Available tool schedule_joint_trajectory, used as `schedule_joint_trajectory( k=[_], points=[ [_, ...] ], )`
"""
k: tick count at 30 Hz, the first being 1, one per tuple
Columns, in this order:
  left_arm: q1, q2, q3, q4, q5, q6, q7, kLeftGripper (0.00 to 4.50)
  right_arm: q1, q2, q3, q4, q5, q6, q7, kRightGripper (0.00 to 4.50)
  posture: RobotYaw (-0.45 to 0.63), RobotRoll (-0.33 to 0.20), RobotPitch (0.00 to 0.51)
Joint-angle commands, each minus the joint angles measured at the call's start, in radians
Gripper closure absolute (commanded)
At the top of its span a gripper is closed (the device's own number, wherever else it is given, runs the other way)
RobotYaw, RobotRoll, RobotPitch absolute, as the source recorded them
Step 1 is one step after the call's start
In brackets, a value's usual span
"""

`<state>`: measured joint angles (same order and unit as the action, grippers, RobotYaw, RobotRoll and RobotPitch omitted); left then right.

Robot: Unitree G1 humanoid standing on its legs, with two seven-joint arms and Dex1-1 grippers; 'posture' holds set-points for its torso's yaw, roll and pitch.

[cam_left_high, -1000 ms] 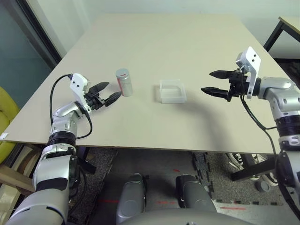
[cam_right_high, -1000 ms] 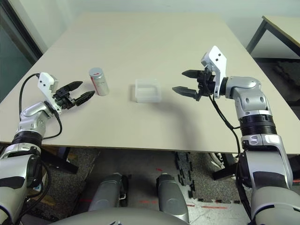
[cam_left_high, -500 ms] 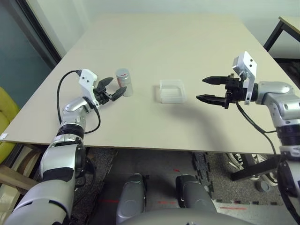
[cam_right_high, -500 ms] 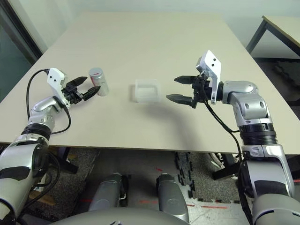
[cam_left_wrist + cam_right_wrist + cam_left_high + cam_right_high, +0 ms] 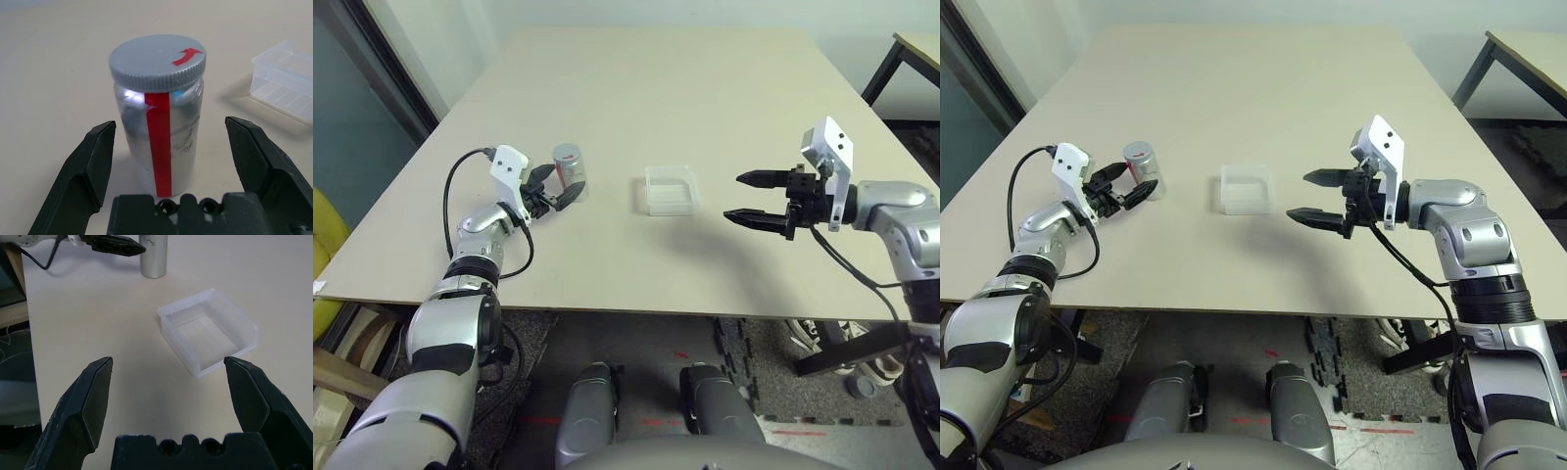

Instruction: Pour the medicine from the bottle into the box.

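Between the spread left tool (image 5: 166, 161) fingers stands the bottle (image 5: 159, 127); right tool (image 5: 1324, 196) spread beside the box (image 5: 1246, 188).

Cut off and hidden parts
The bottle (image 5: 154, 254) loses its top at the right wrist view's edge; the box (image 5: 286, 78) runs off the left wrist view's side.

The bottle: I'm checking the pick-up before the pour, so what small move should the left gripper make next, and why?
Probably close the left gripper on the bottle. The bottle stands upright on the table, cap on, already between the open fingers with a gap showing on each side. The clear box sits apart from it, empty.
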<state>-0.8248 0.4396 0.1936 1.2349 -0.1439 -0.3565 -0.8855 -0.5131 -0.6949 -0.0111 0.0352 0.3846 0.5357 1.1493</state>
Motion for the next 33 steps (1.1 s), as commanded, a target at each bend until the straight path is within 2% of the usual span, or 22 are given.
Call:
schedule_joint_trajectory(
  k=[1, 9, 12, 15, 16, 21, 26, 30, 33],
  points=[
    [-0.022, -0.013, -0.006, 0.020, 0.017, -0.005, 0.014, 0.01, 0.016, -0.013, -0.013, -0.034, 0.022, 0.022, -0.012, 0.00, -0.20, 0.000, 0.127],
    [-0.032, -0.027, 0.002, 0.030, 0.018, 0.003, 0.032, 0.01, 0.033, -0.017, -0.012, -0.060, 0.041, 0.037, -0.032, 0.00, -0.21, 0.000, 0.136],
    [-0.034, -0.028, 0.012, 0.030, 0.008, 0.012, 0.027, 0.61, 0.031, -0.015, -0.008, -0.060, 0.045, 0.040, -0.037, 0.00, -0.21, 0.000, 0.135],
    [-0.034, -0.028, 0.022, 0.029, 0.004, 0.019, 0.017, 1.79, 0.027, -0.011, -0.005, -0.058, 0.047, 0.041, -0.041, 0.00, -0.20, 0.000, 0.131],
    [-0.033, -0.028, 0.025, 0.029, 0.004, 0.020, 0.015, 2.01, 0.025, -0.009, -0.003, -0.057, 0.047, 0.040, -0.043, 0.00, -0.20, 0.000, 0.130],
    [-0.030, -0.026, 0.034, 0.023, -0.006, 0.026, -0.014, 2.01, 0.013, 0.002, 0.011, -0.049, 0.043, 0.039, -0.044, 0.00, -0.19, 0.000, 0.125],
    [-0.027, -0.030, 0.016, -0.008, -0.015, 0.052, -0.148, 2.01, -0.042, 0.009, 0.017, -0.048, 0.066, 0.074, -0.024, 0.00, -0.16, 0.000, 0.117],
    [-0.022, -0.043, 0.001, -0.049, -0.025, 0.073, -0.247, 2.01, -0.105, 0.011, 0.067, -0.036, 0.048, 0.086, 0.002, 0.00, -0.14, 0.000, 0.101],
    [-0.024, -0.055, -0.007, -0.092, -0.036, 0.094, -0.304, 2.01, -0.175, 0.053, 0.095, -0.027, 0.058, 0.100, -0.005, 0.00, -0.11, 0.000, 0.087]
  ],
)
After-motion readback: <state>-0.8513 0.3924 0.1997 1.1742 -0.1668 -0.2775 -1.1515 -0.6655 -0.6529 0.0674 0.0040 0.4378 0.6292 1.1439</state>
